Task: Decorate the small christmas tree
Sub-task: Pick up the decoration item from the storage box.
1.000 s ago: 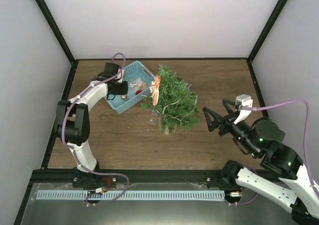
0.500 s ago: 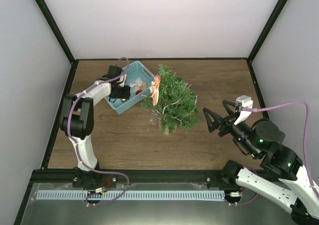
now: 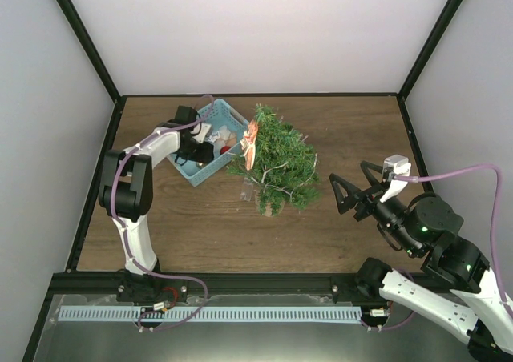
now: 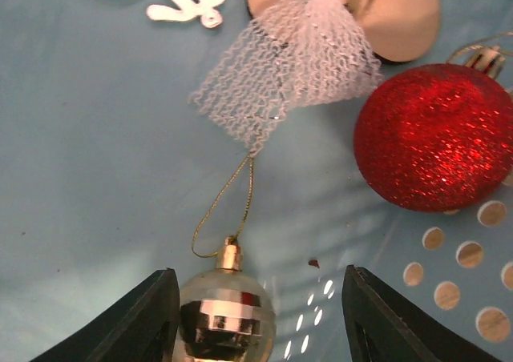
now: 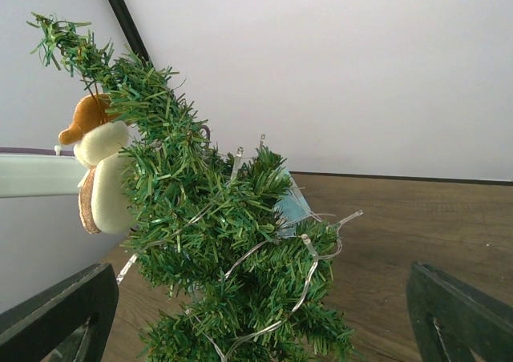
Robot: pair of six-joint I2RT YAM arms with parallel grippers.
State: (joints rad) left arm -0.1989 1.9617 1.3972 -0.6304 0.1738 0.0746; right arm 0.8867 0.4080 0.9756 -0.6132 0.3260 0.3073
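- Small christmas tree (image 3: 276,163) stands mid-table (image 3: 353,130), its long axis rising and the tip leaning toward the far side; a plush ornament (image 3: 250,146) hangs near the top.
- Light-blue basket (image 3: 216,166) sits against its left branches, holding a red ball (image 4: 433,138) and a gold bauble (image 4: 227,318).
- Left gripper (image 4: 256,298) is spread around the bauble, not pinching it.
- Right gripper (image 3: 346,171), spread wide, faces the tree from nearby.

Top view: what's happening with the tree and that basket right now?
The left gripper is down in the blue basket, jaws open on either side of a gold bauble but not closed on it. A red bauble lies nearby. The right gripper hovers open and empty to the right of the tree. The tree already carries a light string and a small figure.
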